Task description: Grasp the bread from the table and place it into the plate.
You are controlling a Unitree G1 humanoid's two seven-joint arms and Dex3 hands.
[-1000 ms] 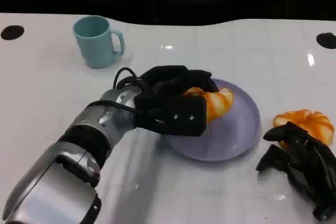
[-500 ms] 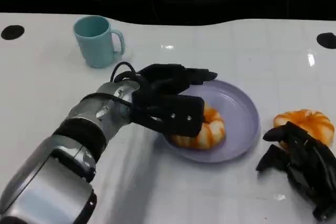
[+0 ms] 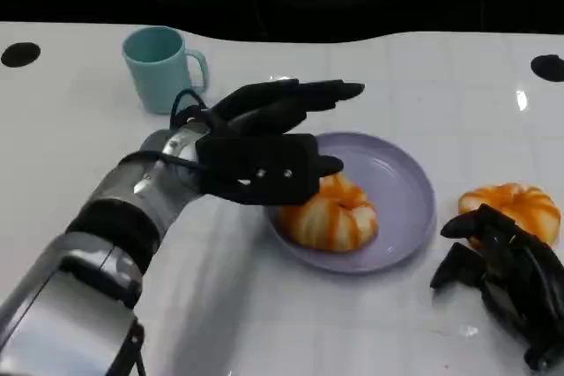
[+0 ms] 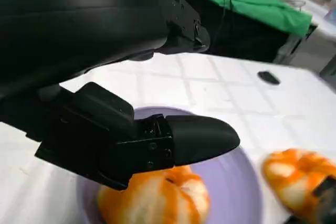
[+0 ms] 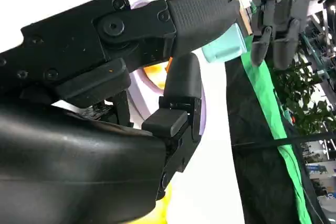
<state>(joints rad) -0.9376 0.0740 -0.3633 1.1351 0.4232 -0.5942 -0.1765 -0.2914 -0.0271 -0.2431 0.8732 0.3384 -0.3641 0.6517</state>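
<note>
An orange-and-white striped bread lies in the lavender plate, on its near left side; it also appears as the bread on the plate in the left wrist view. My left hand hovers just above and left of it, fingers spread and holding nothing. A second bread rests on the table right of the plate. My right hand lies on the table at the near right, touching that second bread's front edge, fingers loosely curled and holding nothing.
A teal mug stands at the far left of the white table. Black round marks sit near the table's far corners. A green-covered surface lies beyond the table.
My left hand let go of the bread, which dropped onto the plate's near side. The hand then lifted and drew back to the left with fingers spread. The right hand stayed put.
</note>
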